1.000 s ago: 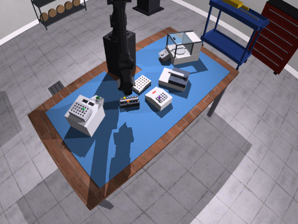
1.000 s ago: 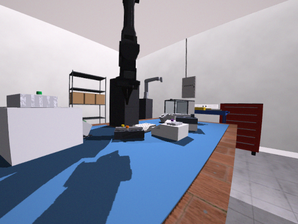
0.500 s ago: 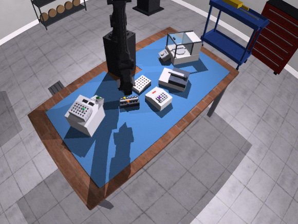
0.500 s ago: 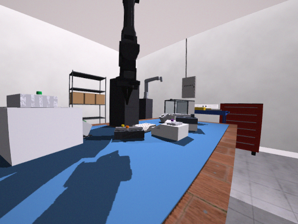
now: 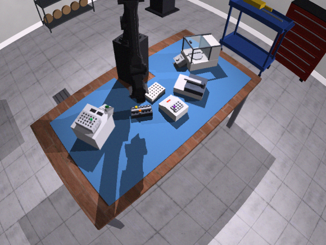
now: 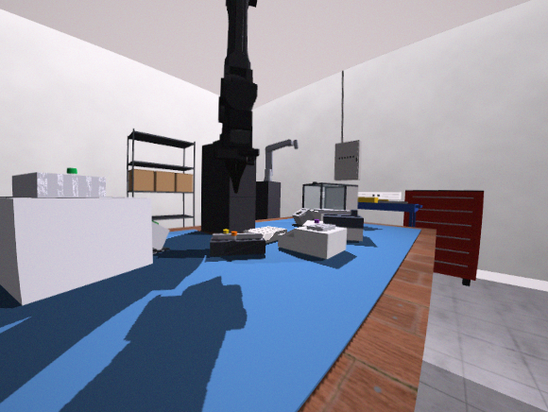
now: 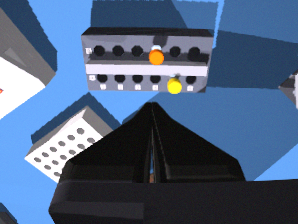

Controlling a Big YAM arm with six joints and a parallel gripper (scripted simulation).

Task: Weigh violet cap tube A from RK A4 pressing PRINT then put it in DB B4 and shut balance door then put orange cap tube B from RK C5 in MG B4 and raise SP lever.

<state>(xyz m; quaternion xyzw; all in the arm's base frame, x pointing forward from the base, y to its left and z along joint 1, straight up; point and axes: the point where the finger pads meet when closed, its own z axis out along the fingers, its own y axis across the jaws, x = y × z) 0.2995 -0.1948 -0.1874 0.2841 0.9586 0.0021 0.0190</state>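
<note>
Two round caps [image 5: 140,110] [image 6: 233,233] [image 7: 156,57], orange and yellow.

The matte black arm ends in tapered black claw [image 5: 141,99] [image 6: 236,190] [image 7: 151,111].

The black fingers are closed together, pointing toward a dark block [image 7: 146,69]. An orange cap [image 7: 156,57] sits in its far row, a yellow cap [image 7: 174,86] in the near one. A white rack [image 7: 82,117] lies partly behind the fingers, on the blue worktop [image 7: 200,127].
</note>
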